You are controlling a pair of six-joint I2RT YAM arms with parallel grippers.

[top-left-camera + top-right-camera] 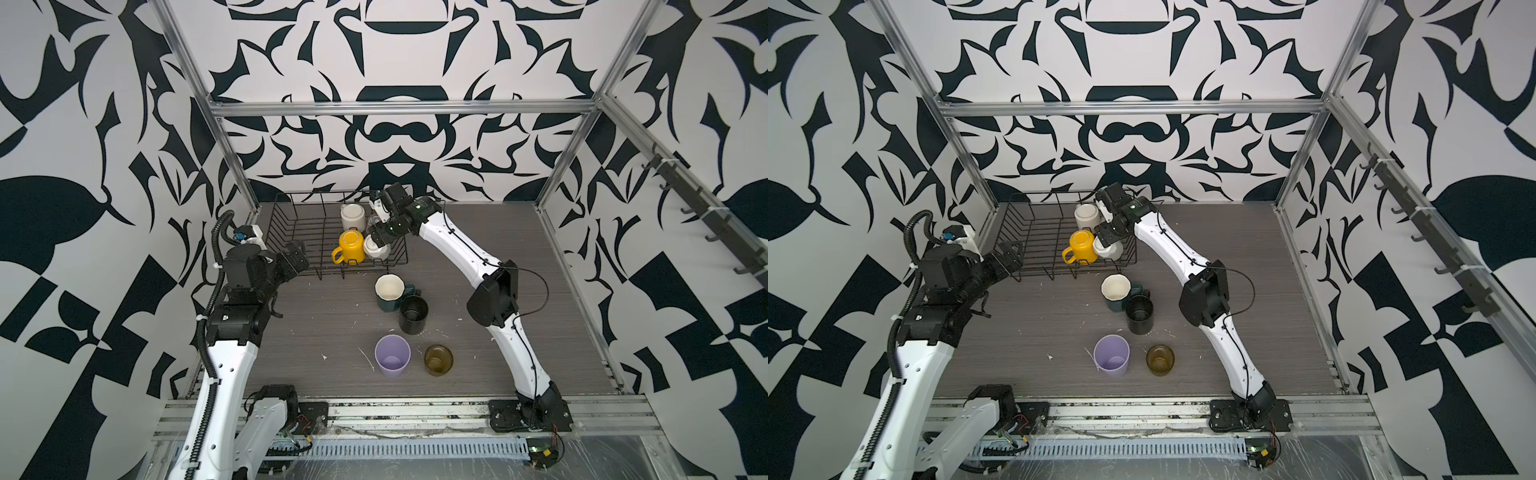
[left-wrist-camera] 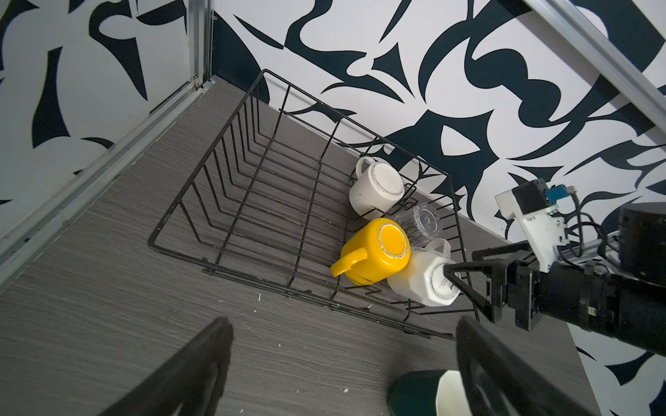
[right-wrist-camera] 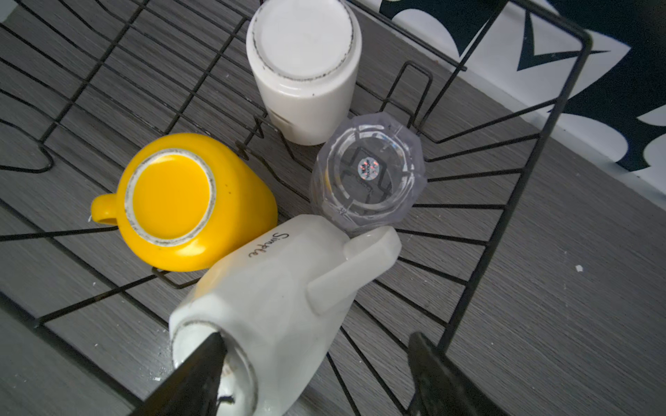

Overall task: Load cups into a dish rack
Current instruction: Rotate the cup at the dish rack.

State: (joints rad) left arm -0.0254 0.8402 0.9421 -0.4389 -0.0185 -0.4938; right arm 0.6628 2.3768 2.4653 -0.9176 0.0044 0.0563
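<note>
Top views, both, read from the left: left end effector (image 1: 297,257) at the near left corner of the dish rack (image 1: 307,226), spread to its widest, clasping nothing. Left wrist view: its two fingers (image 2: 194,367) far apart over bare bench (image 2: 108,306), short of the rack's front rail, in touch with no cup.

Further right, at the rack's right end, four cups bunched together, all bottom-up: yellow mug (image 1: 350,247) at the front, handle pointing left; white mug (image 1: 352,216) behind it; cream faceted mug (image 1: 377,252) just right of the yellow one, tilted and leaning on it; clear glass (image 3: 367,173) between the white and the faceted mugs.

Right end effector (image 1: 377,240) directly over the faceted mug. Right wrist view: jaws parted, one finger (image 3: 194,381) lying across the rim of that mug's base, the other (image 3: 432,378) well clear of the mug, near the rack's right wall; no pinch on anything, actual contact at the base impossible to tell.

On the bench in front of the rack: dark-green faceted mug (image 1: 388,295) and black mug (image 1: 413,314) just beside each other, mouths up; nearer the front edge, lilac tumbler (image 1: 392,356), then amber glass (image 1: 438,359) to its right, apart, both upright.
</note>
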